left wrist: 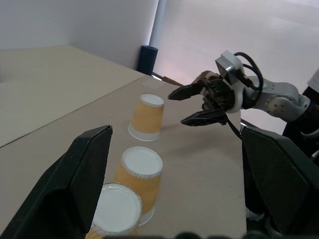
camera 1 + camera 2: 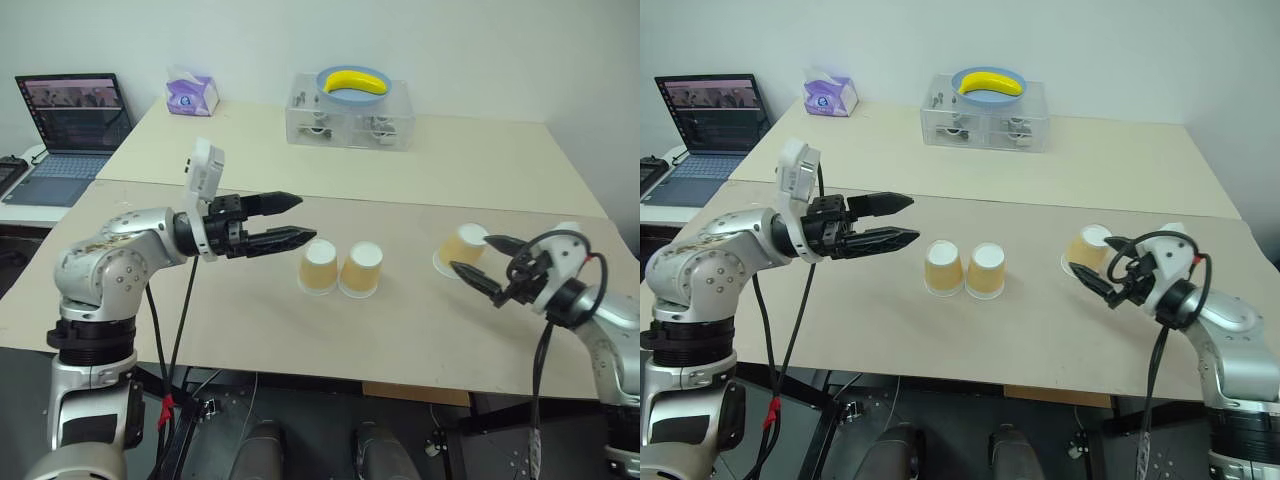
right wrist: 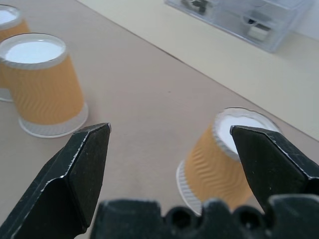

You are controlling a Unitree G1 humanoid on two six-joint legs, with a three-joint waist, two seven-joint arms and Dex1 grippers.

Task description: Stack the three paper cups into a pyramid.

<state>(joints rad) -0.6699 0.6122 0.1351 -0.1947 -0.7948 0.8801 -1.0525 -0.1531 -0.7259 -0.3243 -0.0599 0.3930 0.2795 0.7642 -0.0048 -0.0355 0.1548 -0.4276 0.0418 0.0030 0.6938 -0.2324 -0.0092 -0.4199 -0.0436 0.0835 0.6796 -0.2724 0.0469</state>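
Note:
Two of the three paper cups (image 2: 320,266) (image 2: 362,270) stand upside down side by side, touching, in the middle of the near table. The other cup (image 2: 460,245) stands upside down alone to their right. My left gripper (image 2: 307,218) hovers open just left of the pair, raised off the table and pointing level toward them, with nothing between its fingers. My right gripper (image 2: 472,254) is open and points at the lone cup from the right. In the left wrist view its fingertips (image 1: 174,93) stop a little short of that cup (image 1: 147,117). No pyramid stands.
A second table (image 2: 480,160) adjoins behind, carrying a clear drawer box (image 2: 350,122) with a banana (image 2: 357,82) on a blue plate, and a purple tissue box (image 2: 192,96). A laptop (image 2: 72,125) sits at far left. The near table's front edge (image 2: 300,370) lies well below the cups.

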